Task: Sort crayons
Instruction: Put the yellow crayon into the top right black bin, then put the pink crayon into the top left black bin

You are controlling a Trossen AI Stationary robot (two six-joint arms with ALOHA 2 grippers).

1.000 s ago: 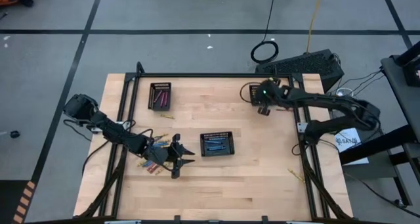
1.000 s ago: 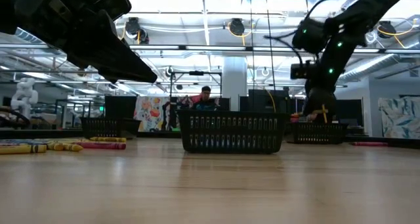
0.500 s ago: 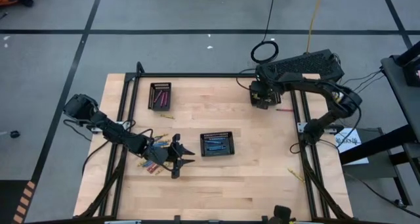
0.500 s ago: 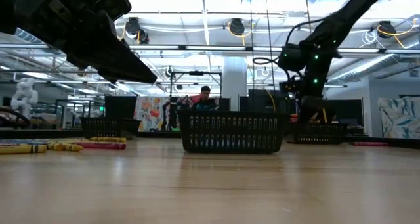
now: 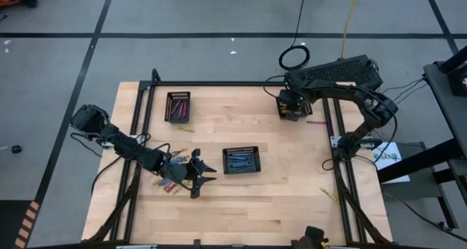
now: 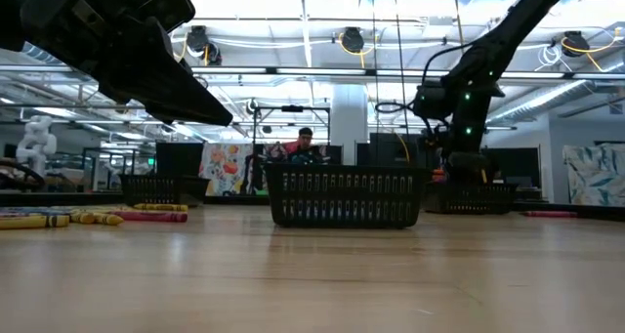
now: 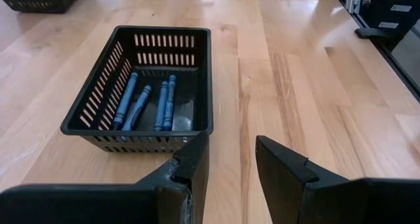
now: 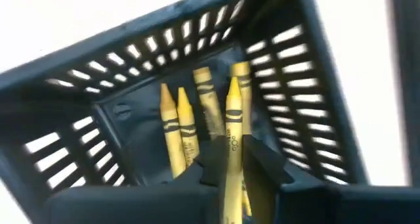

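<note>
My right gripper (image 5: 291, 109) hangs over the black mesh tray (image 5: 290, 104) at the table's far right and is shut on a yellow crayon (image 8: 233, 129). Several yellow crayons (image 8: 180, 129) lie on that tray's floor. My left gripper (image 5: 203, 173) is open and empty just left of the middle tray (image 7: 141, 86), which holds several blue crayons (image 7: 161, 106). A far left tray (image 5: 178, 106) holds pink crayons. Loose crayons (image 5: 165, 183) lie on the table beside my left arm. My right gripper pinches the yellow crayon's paper-wrapped shaft (image 8: 230, 171) between its two fingers. The fingers point down into the tray and lie along the crayon. The crayon's pointed end (image 8: 233, 86) sticks out ahead of the fingers, above the crayons in the tray. Whether it touches them I cannot tell.
Single loose crayons lie on the bare wood: a yellow one (image 5: 182, 130) near the pink tray, a pink one (image 5: 315, 122) right of the yellow tray, a yellow one (image 5: 327, 196) near the right edge. A black frame rail (image 5: 332, 143) borders the table.
My right gripper has gone a little toward the table's far left, over the yellow tray, and down toward it, carrying the yellow crayon. The right arm's elbow has swung toward the far edge.
</note>
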